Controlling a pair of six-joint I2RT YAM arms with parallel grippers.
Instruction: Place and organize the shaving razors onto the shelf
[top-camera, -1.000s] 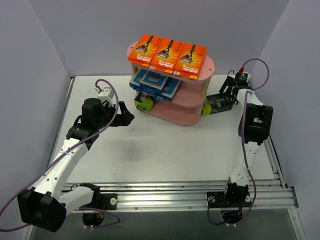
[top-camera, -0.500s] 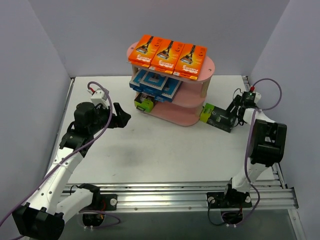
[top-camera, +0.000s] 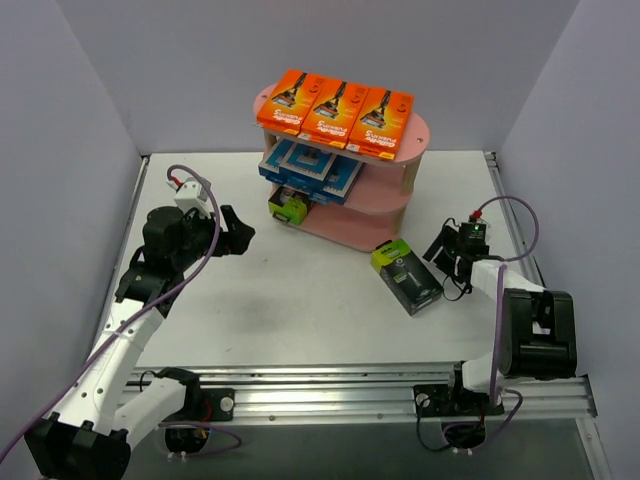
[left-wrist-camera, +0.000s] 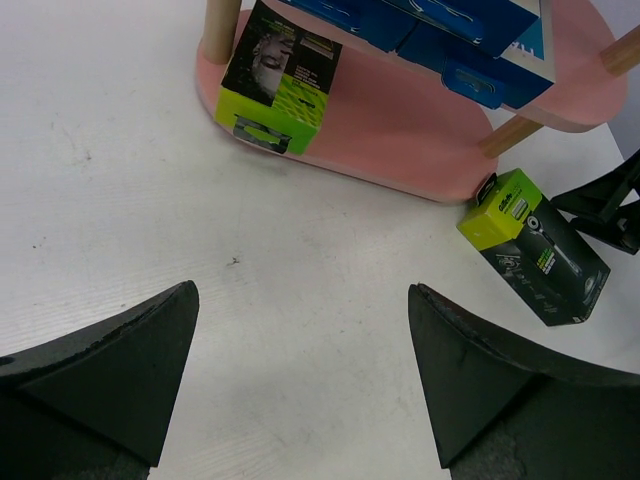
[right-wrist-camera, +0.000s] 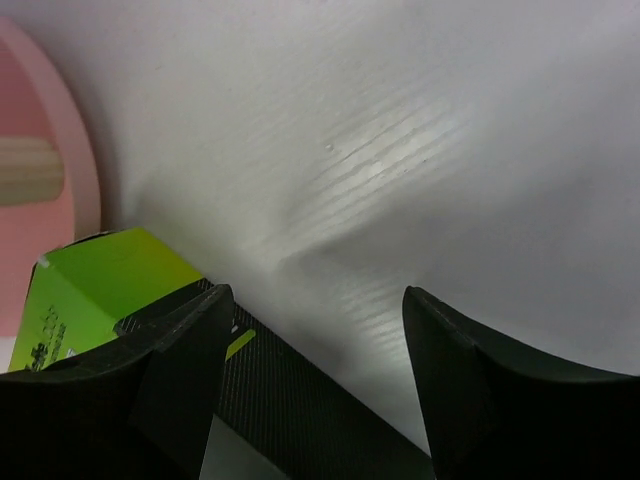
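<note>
On the bench just in front of the shelf (top-camera: 350, 232) lies a black-and-green pack (top-camera: 407, 277); the right gripper (top-camera: 441, 264) should probably straddle its narrow sides squarely before lifting. Its jaws stand partly apart, grasping nothing, one finger at the pack's edge; the left gripper (top-camera: 243, 231) gapes wide and is empty

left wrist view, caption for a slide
Open left gripper faces the shelf: one black-and-lime pack on its bottom board, second pack on the table.
</note>
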